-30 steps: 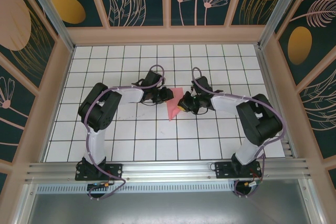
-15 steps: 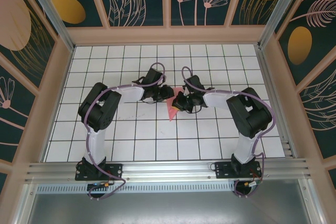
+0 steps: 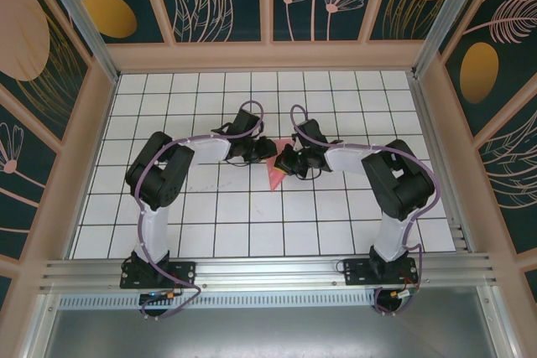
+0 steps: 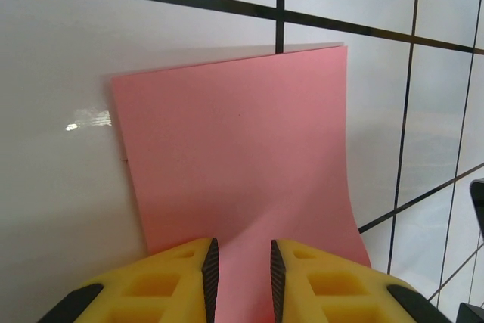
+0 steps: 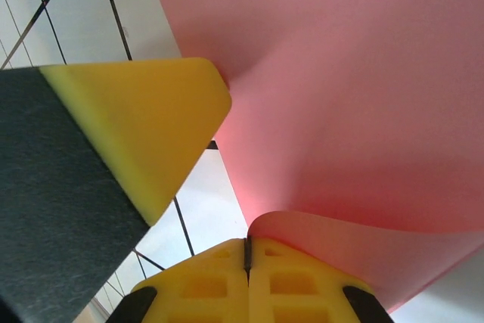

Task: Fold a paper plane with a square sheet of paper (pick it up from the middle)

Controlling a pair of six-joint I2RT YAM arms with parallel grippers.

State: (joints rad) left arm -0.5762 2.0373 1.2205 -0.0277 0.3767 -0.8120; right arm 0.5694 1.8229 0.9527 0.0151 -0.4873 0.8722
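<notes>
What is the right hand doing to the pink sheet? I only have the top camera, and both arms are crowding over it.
Observer: On its wrist camera the right hand is shut, and the square sheet of paper curls up from the seam between its fingers, so it looks pinched.
Operator: Is the left hand clamped too?
Observer: No. The left hand stands slightly open, with pink paper showing through the gap.
Operator: Is the sheet lying flat?
Observer: Only partly. From the left wrist, its far edge lies on the table, and the near part bows upward.
</notes>
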